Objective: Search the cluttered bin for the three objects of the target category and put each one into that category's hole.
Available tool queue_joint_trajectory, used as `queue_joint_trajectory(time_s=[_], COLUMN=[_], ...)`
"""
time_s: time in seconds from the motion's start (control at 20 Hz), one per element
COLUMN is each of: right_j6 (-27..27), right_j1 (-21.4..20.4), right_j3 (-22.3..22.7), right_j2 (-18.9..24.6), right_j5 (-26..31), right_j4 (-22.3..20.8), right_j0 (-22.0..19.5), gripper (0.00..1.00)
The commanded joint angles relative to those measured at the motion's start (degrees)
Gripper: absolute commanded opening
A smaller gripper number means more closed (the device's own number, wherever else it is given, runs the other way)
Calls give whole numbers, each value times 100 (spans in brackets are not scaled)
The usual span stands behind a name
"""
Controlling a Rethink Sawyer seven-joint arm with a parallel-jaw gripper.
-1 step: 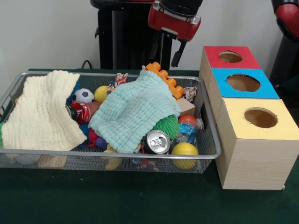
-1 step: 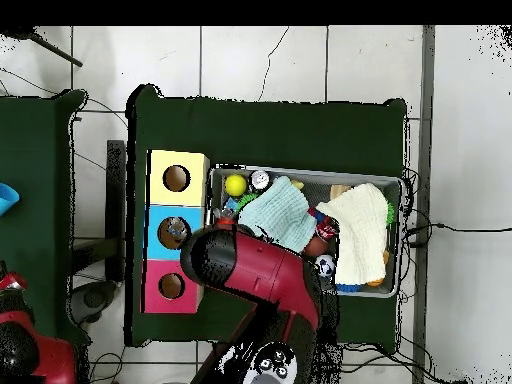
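My gripper (image 1: pixel 165 52) hangs above the bin's back right corner, open, with nothing between its fingers. Below it the wire bin (image 1: pixel 107 153) holds a mint cloth (image 1: pixel 133 112) and a cream cloth (image 1: pixel 44 112) that cover much of the clutter. A silver can (image 1: pixel 157 141) lies at the front with its top facing out. A red can (image 1: pixel 81 112) sits between the cloths. Two yellow balls (image 1: pixel 184 150) (image 1: pixel 101 93), a small football (image 1: pixel 84 95) and a green spiky ball (image 1: pixel 168 125) also show. In the overhead view the arm (image 2: pixel 250 270) hides the gripper and the bin's near left corner.
Right of the bin stand three boxes with round holes: red top (image 1: pixel 243 59) at the back, blue top (image 1: pixel 224 88) in the middle, yellow top (image 1: pixel 233 107) in front. An orange toy brick (image 1: pixel 166 79) leans on the bin's back edge. Dark green cloth (image 1: pixel 140 200) covers the table.
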Motion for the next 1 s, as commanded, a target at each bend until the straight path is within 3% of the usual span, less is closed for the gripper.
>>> queue_joint_trajectory(time_s=[0.05,1.0], right_j6=[1313,1810], right_j1=[442,1248], right_j3=[-403,-810], right_j2=[552,226], right_j5=[-602,-791], right_j4=[216,652], right_j0=[-147,317], gripper=[100,100])
